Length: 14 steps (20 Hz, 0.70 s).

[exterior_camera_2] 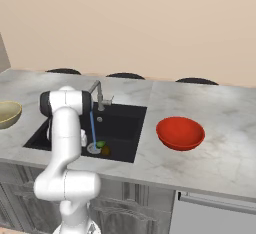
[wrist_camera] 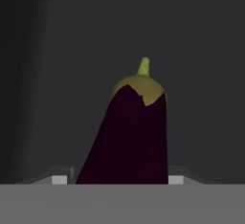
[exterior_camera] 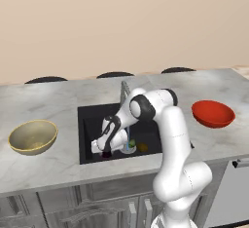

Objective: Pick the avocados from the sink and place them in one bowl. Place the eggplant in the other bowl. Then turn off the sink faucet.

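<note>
The black sink (exterior_camera: 92, 117) holds my gripper (exterior_camera: 104, 151), lowered to the basin floor at the front left. In the hand view the dark purple eggplant (wrist_camera: 131, 137) with its green stem cap lies between my open fingertips (wrist_camera: 175, 180), so the gripper (wrist_camera: 117, 180) isn't shut on it yet. The bright green avocado (exterior_camera: 131, 143) and the orange-brown avocado (exterior_camera: 142, 147) lie just right of the hand, near the drain. The faucet (exterior_camera_2: 99, 95) runs a thin blue stream (exterior_camera_2: 92, 128). The red bowl (exterior_camera: 212, 113) sits right of the sink, the tan bowl (exterior_camera: 33, 136) left.
Grey marble counter (exterior_camera: 58, 100) surrounds the basin. My own forearm crosses the sink's right half in the left base view. Dark chair backs (exterior_camera: 115, 74) show beyond the far counter edge. A dishwasher front (exterior_camera_2: 215, 213) sits under the counter at the right.
</note>
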{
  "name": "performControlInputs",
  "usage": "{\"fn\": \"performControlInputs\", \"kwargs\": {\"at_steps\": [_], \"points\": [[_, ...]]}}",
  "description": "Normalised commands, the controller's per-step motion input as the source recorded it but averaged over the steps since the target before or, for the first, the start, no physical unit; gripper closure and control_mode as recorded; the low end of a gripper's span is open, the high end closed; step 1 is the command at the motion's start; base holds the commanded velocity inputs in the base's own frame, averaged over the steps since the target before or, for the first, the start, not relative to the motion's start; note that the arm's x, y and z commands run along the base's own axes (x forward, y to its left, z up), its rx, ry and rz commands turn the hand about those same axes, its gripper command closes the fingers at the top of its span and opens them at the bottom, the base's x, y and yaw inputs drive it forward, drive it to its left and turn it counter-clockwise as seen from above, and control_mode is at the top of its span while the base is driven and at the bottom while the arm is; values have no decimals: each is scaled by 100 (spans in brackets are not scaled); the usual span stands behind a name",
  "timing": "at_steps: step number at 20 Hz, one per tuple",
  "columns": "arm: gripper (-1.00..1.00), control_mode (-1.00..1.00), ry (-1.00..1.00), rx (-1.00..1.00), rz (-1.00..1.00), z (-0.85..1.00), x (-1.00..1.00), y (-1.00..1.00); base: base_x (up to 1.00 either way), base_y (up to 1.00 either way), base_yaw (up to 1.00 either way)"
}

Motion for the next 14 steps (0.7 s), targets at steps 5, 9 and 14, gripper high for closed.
{"fn": "performControlInputs", "kwargs": {"at_steps": [5, 9, 14], "points": [[100, -100, 0, 0, -5, 55, 0, -3, 0, 0, 0], [100, -100, 0, 0, -9, 59, 0, -2, 0, 0, 0], [100, -100, -2, 0, -9, 47, 0, -3, 0, 0, 0]]}}
